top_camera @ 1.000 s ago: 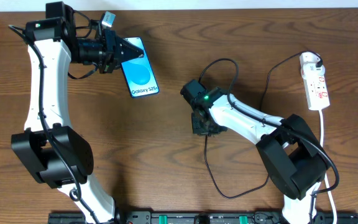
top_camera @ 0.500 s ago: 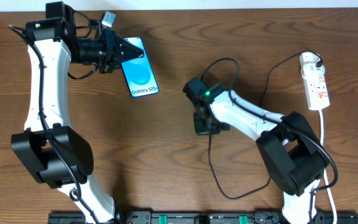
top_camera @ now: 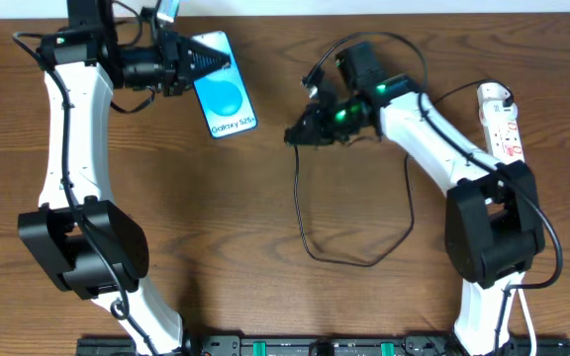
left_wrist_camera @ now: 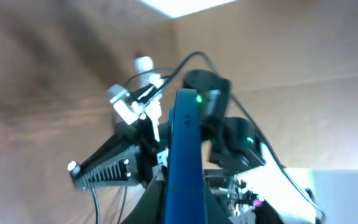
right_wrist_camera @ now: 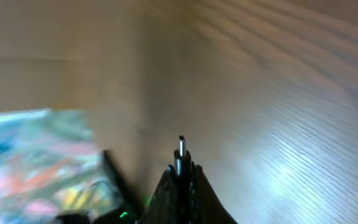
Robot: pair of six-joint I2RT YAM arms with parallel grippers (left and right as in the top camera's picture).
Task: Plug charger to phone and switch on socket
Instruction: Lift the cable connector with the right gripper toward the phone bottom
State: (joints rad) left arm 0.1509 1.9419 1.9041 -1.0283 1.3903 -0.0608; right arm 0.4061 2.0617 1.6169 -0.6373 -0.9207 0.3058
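- Progress so far is only two grasps: the phone [top_camera: 226, 99] sits at the far left, with the left pincer [top_camera: 198, 65] closed on its far-left corner.
- The right pincer [top_camera: 297, 134] is clamped on the charger [top_camera: 354, 259] near its free end. In the right wrist view the plug tip [right_wrist_camera: 181, 148] pokes out between the closed fingers.
- Plug and phone are apart, with bare bench [top_camera: 265, 247] between them, so I judge the insertion is left to do.
- The socket [top_camera: 501, 127] lies at the far right edge, touched by neither arm. I cannot tell whether its switch is on, so I take that step as remaining.
- Room between the two pincers is open. The cable's slack loops across the near middle and could drag.
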